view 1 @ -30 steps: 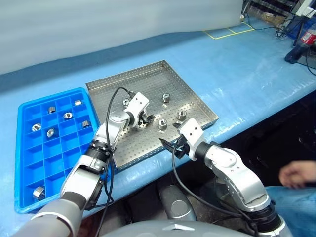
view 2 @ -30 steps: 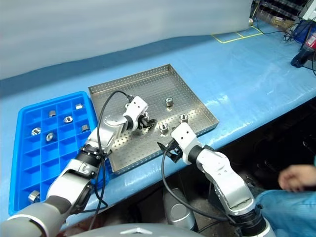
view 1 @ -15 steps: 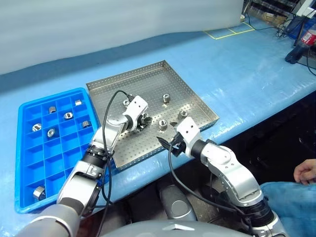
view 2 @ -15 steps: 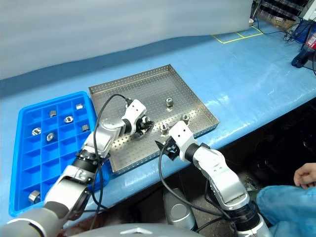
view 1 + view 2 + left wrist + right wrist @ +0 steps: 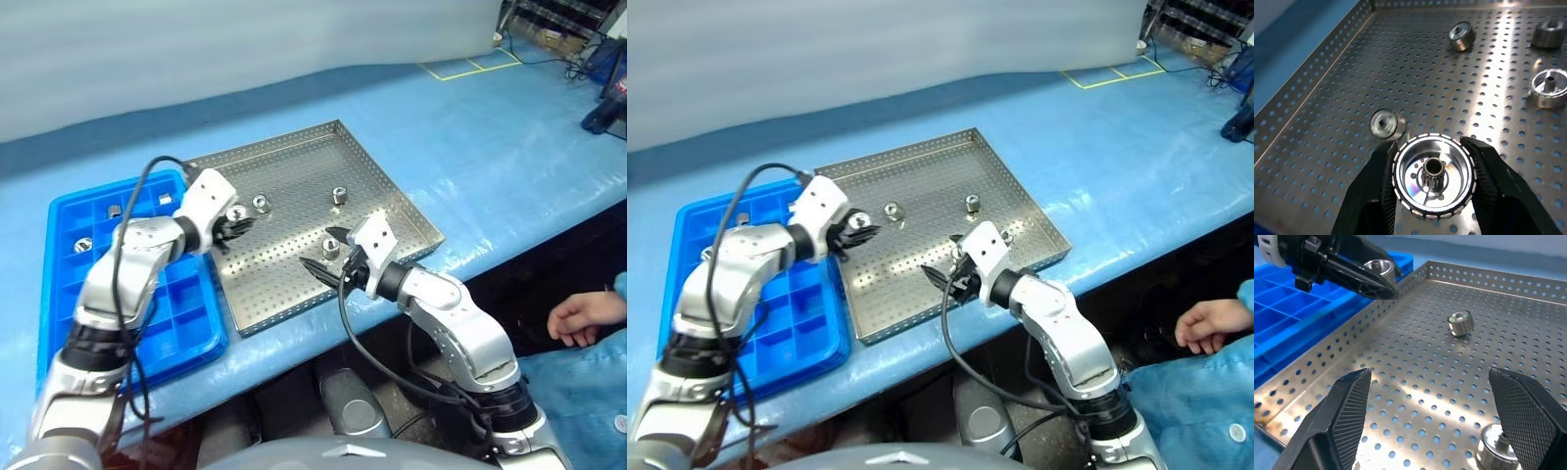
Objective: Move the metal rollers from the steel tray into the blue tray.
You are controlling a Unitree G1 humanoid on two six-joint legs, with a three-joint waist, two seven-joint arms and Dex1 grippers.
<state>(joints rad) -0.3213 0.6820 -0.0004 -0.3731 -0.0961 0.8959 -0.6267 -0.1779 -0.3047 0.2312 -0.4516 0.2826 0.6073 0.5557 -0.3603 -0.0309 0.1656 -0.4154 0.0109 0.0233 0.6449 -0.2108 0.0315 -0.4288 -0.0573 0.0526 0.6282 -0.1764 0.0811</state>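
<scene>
My left gripper is shut on one metal roller, a shiny ring with a toothed hub, and holds it above the left part of the steel tray, close to the blue tray. Several more metal rollers lie on the perforated floor, such as one just beyond the held one and another near the middle. My right gripper stands open low over the tray's front part, with a roller upright between its fingers and untouched. The blue tray holds a few rollers in its far compartments.
Both trays sit on a blue-covered table whose front edge runs just below them. A person's hand rests off the table at the right. Cables and equipment lie at the far right corner.
My left gripper has shut on a roller, lifted it and carried it left towards the blue tray. The right gripper has edged up and left over the steel tray, still open.
</scene>
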